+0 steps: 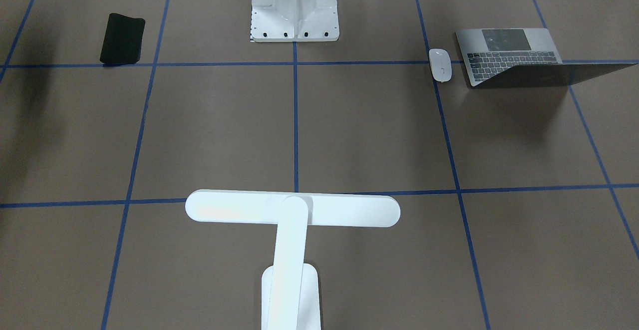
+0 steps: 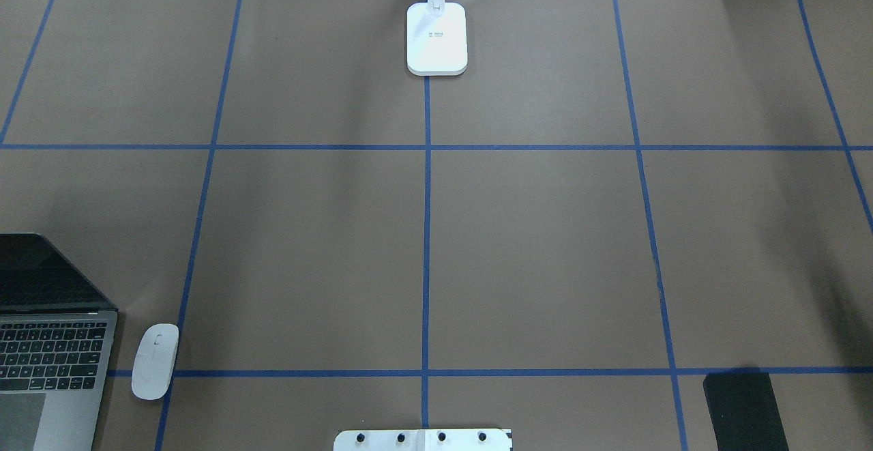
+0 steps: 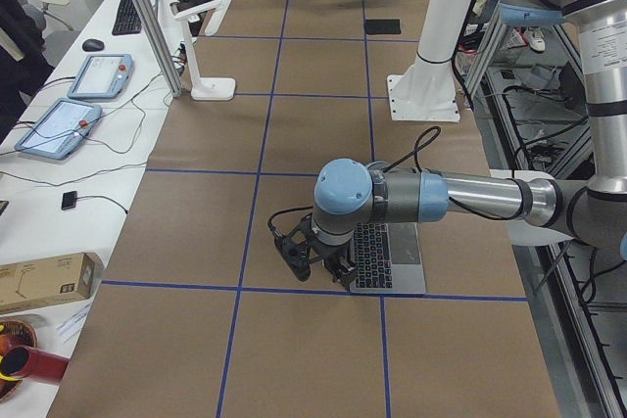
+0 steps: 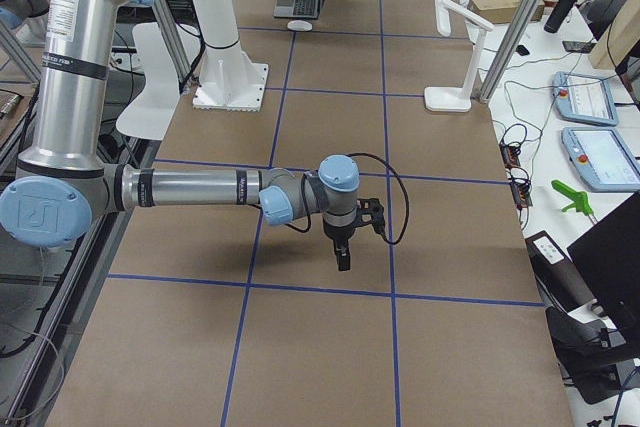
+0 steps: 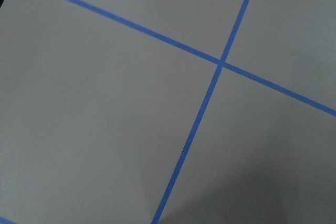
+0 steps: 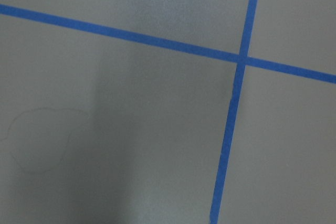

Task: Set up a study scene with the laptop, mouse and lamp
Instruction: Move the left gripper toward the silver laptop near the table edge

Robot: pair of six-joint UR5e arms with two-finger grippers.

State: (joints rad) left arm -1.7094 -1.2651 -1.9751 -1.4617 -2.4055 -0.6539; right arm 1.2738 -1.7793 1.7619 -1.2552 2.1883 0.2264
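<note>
**Two pieces paired, one far off**

Nearest the robot, on its left, the laptop (image 2: 48, 355) lies open with the mouse (image 2: 155, 361) just beside it; that pair looks set. The left gripper (image 3: 318, 256) hangs near the laptop and the right gripper (image 4: 343, 255) hangs above the table (image 2: 545, 233). Both have their fingers wide apart. At the far edge the lamp (image 2: 437, 38) stands upright, well apart, and probably remains to be brought over. No container shows among them.

The overhead view looks from the robot's edge, the front view from the opposite edge; both show the laptop (image 1: 511, 59).
</note>
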